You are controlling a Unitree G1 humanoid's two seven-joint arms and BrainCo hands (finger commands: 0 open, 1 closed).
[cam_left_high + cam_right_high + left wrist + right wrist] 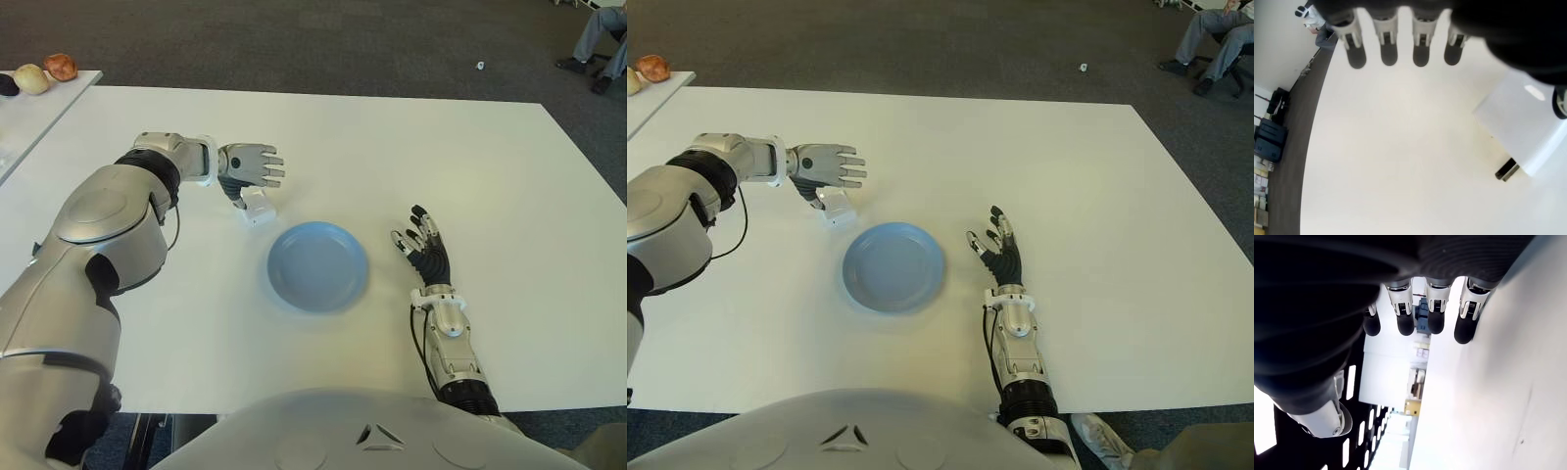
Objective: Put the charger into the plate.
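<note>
- Left eye view: the charger (258, 208) lies on the white table (470, 166), just left of the blue plate (318, 265); the left hand (251, 166) hovers over it, fingers extended, holding nothing.
- Right eye view: the right hand (998, 251) shows right of the plate, fingers spread.
- Left wrist view: the charger's prongs (1507, 170) point sideways.

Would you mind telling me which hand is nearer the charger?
Left. The left hand is right over the charger, fingers extended; the right hand is beyond the plate.
</note>
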